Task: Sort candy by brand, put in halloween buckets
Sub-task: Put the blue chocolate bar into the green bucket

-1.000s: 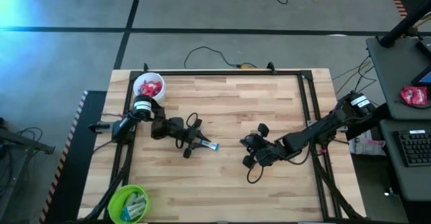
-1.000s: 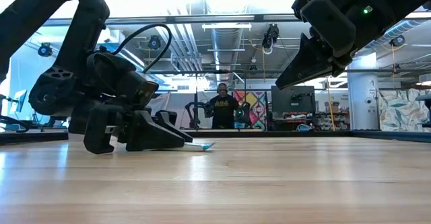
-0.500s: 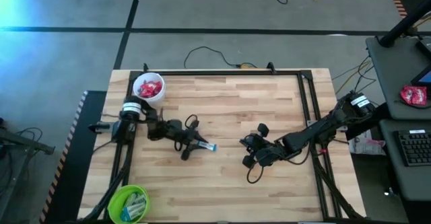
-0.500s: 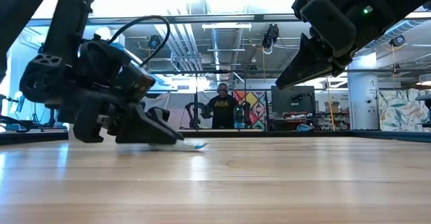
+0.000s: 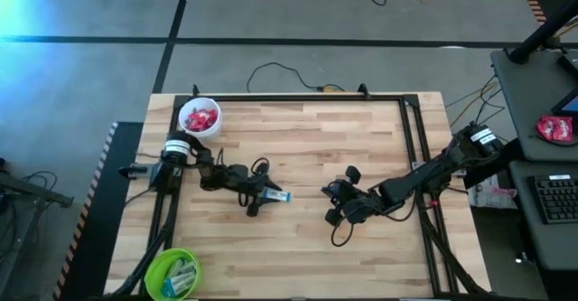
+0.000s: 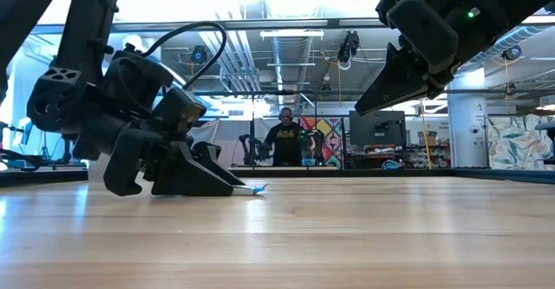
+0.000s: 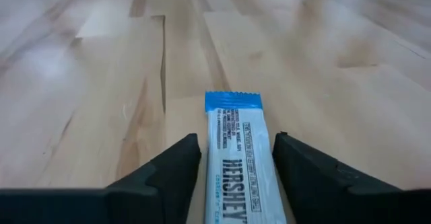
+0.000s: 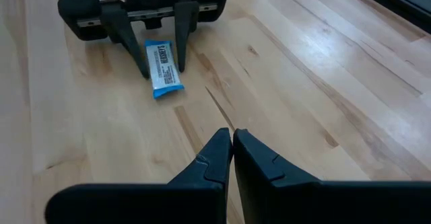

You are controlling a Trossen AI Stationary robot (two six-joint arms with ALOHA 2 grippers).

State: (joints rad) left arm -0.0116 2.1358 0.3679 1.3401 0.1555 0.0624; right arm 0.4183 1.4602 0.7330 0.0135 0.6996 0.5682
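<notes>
One light blue and white candy (image 5: 279, 195) lies flat on the wood, left of the table's middle. My left gripper (image 5: 263, 197) is low over it, open, with a finger close along each long side of the candy (image 7: 236, 163); the right wrist view shows the same straddle (image 8: 163, 64). My right gripper (image 8: 232, 142) is shut, holds nothing, and hovers above the table right of the middle (image 5: 332, 203). The white bucket (image 5: 199, 117) at the far left corner holds red candies. The lime green bucket (image 5: 172, 274) at the near left corner holds light blue ones. My left gripper comes in nearly level from the table's left, its fingers (image 7: 178, 170) lying along the candy's long sides and their tips down at the tabletop (image 6: 234, 185). The candy stays flat on the wood. Whether the fingers touch the wrapper, I cannot tell.
Black frame rails (image 5: 411, 147) run along the table's far, left and right sides, and a cable (image 5: 280, 70) lies beyond the far edge. A desk with a keyboard (image 5: 553, 197) stands to the right. A person (image 6: 286, 141) stands in the room behind.
My left arm has drawn its elbow toward the table's left edge and settled lower, while its gripper stayed down around the candy. The candy lies a little farther toward the table's left than before.
</notes>
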